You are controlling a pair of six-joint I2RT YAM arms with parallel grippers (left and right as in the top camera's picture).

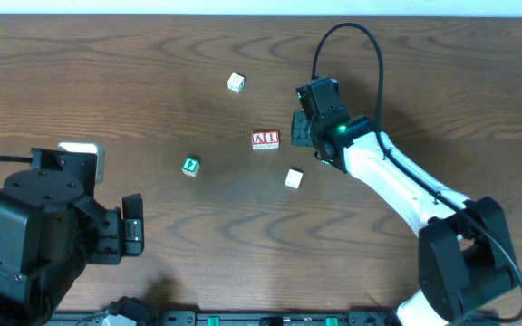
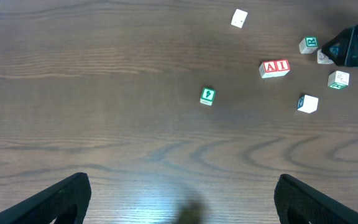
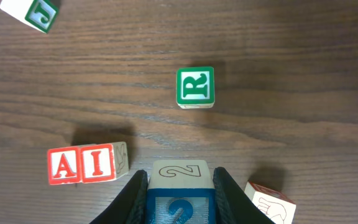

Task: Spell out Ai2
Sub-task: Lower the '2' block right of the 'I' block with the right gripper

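2 block (image 3: 180, 202) clamped in right tool (image 3: 179, 177); AI pair (image 3: 81, 164) at 9 o'clock; left tool (image 2: 182, 199) spread wide, empty.

This is looking like a robotics lab bench. A left arm (image 1: 34, 226) and a right arm (image 1: 397, 177) are sitting at a wood-grain table (image 1: 107, 81), a black cable (image 1: 380, 72) is looping off the right arm, and letter blocks (image 1: 265, 139) are lying scattered on top.
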